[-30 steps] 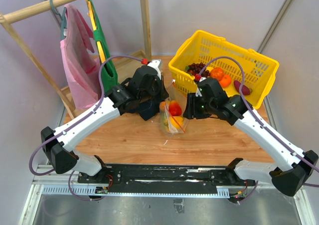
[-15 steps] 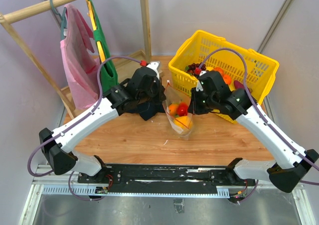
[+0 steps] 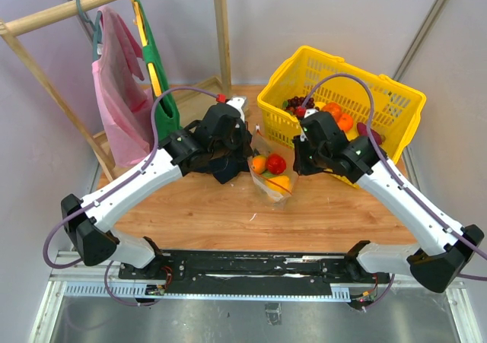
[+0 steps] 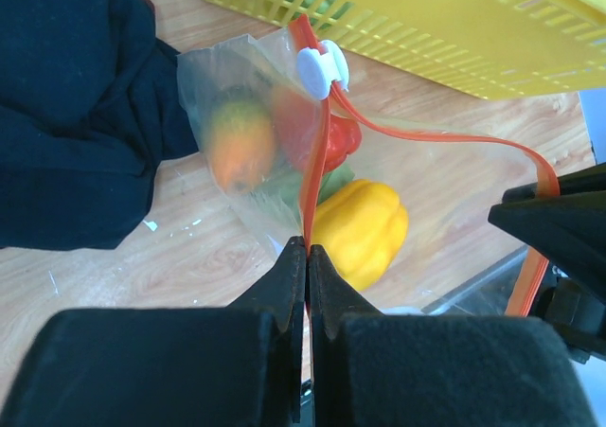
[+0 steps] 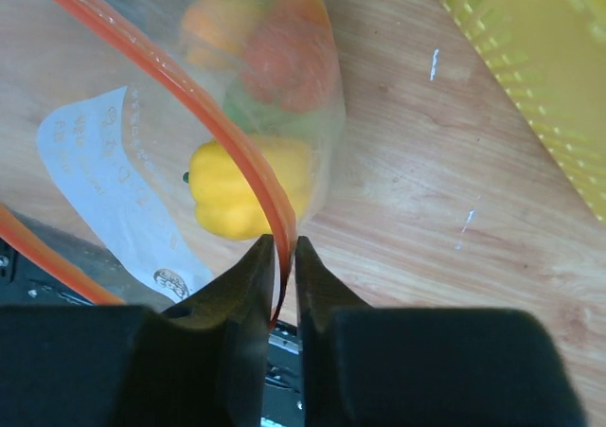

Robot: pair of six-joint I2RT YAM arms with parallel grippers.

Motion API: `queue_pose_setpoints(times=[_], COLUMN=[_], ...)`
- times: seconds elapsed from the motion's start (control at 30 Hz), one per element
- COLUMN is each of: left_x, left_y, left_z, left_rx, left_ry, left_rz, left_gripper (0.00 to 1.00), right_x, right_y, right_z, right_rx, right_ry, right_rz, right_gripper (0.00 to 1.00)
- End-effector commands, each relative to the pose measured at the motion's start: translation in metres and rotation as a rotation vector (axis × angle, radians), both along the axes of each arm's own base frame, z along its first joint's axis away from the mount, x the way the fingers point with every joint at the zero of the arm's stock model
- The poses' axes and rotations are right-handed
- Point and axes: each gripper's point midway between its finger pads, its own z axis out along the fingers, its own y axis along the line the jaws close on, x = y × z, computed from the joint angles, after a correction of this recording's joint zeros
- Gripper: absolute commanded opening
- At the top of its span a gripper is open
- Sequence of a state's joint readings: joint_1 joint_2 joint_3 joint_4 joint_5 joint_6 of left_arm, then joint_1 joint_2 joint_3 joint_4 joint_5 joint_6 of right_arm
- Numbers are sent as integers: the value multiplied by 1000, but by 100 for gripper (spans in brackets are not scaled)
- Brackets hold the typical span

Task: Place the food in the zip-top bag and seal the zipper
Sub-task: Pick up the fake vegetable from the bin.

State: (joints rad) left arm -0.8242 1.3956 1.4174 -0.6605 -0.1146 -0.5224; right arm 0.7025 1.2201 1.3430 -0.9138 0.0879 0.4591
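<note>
The clear zip-top bag [image 3: 272,174] hangs between my two grippers, just above the table. Inside it are an orange [image 3: 259,164], a red tomato [image 3: 276,163] and a yellow bell pepper [image 3: 280,183]; something pale green [image 5: 275,119] shows behind them. My left gripper [image 4: 308,247] is shut on the orange-red zipper [image 4: 311,176], below the white slider [image 4: 320,70]. My right gripper [image 5: 284,249] is shut on the zipper's other end [image 5: 189,105]. The white label [image 5: 104,181] faces the right wrist camera. In the top view the left gripper [image 3: 248,144] and right gripper [image 3: 297,159] flank the bag.
A yellow basket [image 3: 396,103] at the back right holds grapes, oranges and a purple eggplant [image 3: 370,134]. A dark cloth [image 3: 225,164] lies under the left gripper. A wooden rack [image 3: 221,23] with pink [image 3: 114,92] and green [image 3: 156,77] garments stands at the back left.
The left gripper kept its hold on the zipper, and the right gripper closed on it. The right gripper moved right and back, so the bag's mouth stretched wider, and the food shifted inside.
</note>
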Motion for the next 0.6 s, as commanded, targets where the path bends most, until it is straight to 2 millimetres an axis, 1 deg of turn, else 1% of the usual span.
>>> queue_pose_setpoints(times=[0.0, 0.1, 0.17, 0.27, 0.37, 0.43, 0.5, 0.57], left_x=[3, 3, 4, 7, 10, 11, 11, 12], left_y=[-5, -8, -9, -10, -9, -8, -7, -5], left_z=[9, 11, 13, 16, 16, 16, 17, 18], left_rx=[-13, -23, -28, -33, -27, -21, -17, -15], left_ry=[-29, -30, -38, -55, -73, -85, -99, -113], left_rz=[-18, -24, -25, -27, -19, -21, -26, -29], left_gripper=[0, 0, 0, 0, 0, 0, 0, 0], right_x=[10, 17, 23, 35, 51, 64, 78, 93], right_y=[-3, -4, -10, -22, -43, -61, -80, -99], right_z=[23, 42, 56, 73, 85, 92, 95, 92], right_rx=[2, 17, 19, -2, -45, -66, -84, -122], right_ry=[-108, -170, -207, -263, -298, -312, -320, -319], right_rz=[36, 44, 37, 15, -36, -85, -146, -201], right_gripper=[20, 34, 47, 56, 67, 70, 72, 76])
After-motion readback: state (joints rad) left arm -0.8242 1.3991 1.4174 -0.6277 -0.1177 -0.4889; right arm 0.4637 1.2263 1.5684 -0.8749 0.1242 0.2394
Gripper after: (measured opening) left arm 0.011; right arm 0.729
